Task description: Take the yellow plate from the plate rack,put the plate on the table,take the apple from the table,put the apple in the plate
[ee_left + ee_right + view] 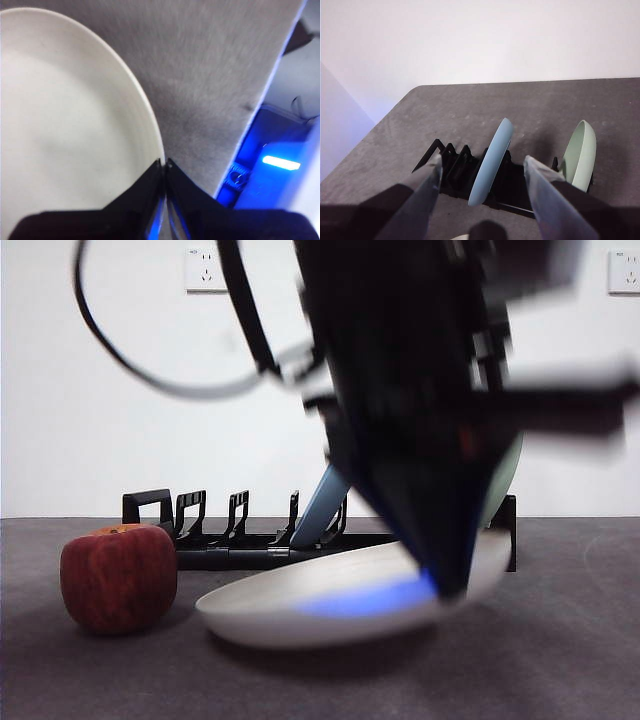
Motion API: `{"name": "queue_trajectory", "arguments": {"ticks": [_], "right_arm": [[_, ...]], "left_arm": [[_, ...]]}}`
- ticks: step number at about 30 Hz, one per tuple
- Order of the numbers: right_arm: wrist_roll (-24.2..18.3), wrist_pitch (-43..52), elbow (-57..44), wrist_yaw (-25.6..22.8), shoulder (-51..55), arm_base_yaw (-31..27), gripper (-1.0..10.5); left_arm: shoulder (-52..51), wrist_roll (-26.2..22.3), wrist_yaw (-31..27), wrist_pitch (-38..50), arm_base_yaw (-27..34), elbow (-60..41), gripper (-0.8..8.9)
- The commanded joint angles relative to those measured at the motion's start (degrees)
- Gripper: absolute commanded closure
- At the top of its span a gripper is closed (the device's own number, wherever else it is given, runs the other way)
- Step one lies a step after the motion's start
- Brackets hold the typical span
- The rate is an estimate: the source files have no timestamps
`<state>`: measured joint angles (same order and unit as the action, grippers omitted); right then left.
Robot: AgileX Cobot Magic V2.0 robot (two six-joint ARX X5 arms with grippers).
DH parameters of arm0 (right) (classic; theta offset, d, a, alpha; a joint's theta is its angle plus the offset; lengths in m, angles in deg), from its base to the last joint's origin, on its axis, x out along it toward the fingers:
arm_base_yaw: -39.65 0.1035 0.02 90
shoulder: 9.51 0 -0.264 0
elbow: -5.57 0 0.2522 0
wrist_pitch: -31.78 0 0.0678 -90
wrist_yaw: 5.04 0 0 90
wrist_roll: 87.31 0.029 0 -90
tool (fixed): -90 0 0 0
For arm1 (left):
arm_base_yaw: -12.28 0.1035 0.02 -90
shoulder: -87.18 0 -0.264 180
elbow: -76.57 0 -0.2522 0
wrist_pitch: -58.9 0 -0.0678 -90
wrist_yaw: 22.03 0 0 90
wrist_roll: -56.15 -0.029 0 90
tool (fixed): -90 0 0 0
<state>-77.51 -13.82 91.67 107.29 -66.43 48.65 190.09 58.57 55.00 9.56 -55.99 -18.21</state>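
Note:
The yellow plate (pixel 330 600) is cream and tilted, low over the table (pixel 560 660) in front of the plate rack (pixel 230 540). Its left side is down near the surface and its right rim is raised. My left gripper (pixel 448 585) comes down from above and is shut on that right rim. The left wrist view shows its jaws (pixel 164 162) closed on the plate's edge (pixel 65 125). The red apple (pixel 118 578) stands on the table left of the plate. My right gripper (pixel 482 161) is open and empty held high, well back from the rack (pixel 455 170).
A light blue plate (pixel 322 505) and a sage green plate (pixel 505 485) stand in the rack behind the yellow plate; both also show in the right wrist view (pixel 492 160) (pixel 580 155). A black cable hangs at upper left. The table's edge (pixel 260 115) runs near the left gripper.

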Motion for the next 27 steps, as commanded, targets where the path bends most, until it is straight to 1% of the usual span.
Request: {"name": "queue_trajectory", "arguments": {"ticks": [1, 7, 8, 10, 11, 12, 17, 21, 25, 27], "right_arm": [[-0.44, -0.20, 0.17, -0.13, -0.07, 0.02, 6.7], [-0.46, -0.26, 0.17, -0.11, -0.07, 0.02, 6.6], [-0.46, -0.26, 0.17, -0.11, -0.07, 0.02, 6.6], [-0.46, -0.24, 0.17, -0.07, -0.07, 0.07, 6.6], [-0.46, -0.24, 0.17, 0.02, -0.07, 0.07, 6.6], [-0.48, -0.24, 0.17, 0.13, -0.09, 0.07, 6.6], [-0.48, -0.20, 0.20, 0.20, -0.09, 0.09, 6.6], [-0.48, -0.15, 0.20, 0.28, -0.09, 0.46, 6.6], [-0.96, 0.04, 0.37, 0.26, -0.50, 2.64, 6.6], [-1.42, -0.02, 0.79, 0.26, -1.09, 4.52, 6.6]], "left_arm": [[2.45, -0.74, -0.66, 1.31, -0.68, -0.35, 8.22], [3.06, -0.74, -0.26, 1.16, -0.79, -0.35, 8.00], [3.06, -0.74, -0.28, 1.03, -0.72, -0.35, 7.52], [3.06, -0.68, -0.37, 0.57, -0.33, -0.22, 6.12], [3.04, -0.48, -0.39, 0.35, -0.20, -0.15, 5.62], [2.95, -0.28, -0.52, 0.24, -0.13, -0.15, 5.49], [-0.74, 1.79, -0.52, 1.27, 0.59, -0.15, 5.53], [-8.15, 2.10, -0.55, 3.91, 2.16, -0.15, 5.53], [-17.42, 2.05, -0.81, 5.90, 6.14, -0.15, 5.55], [-22.25, 1.88, -2.10, 6.19, 9.29, -0.15, 5.62]]}}
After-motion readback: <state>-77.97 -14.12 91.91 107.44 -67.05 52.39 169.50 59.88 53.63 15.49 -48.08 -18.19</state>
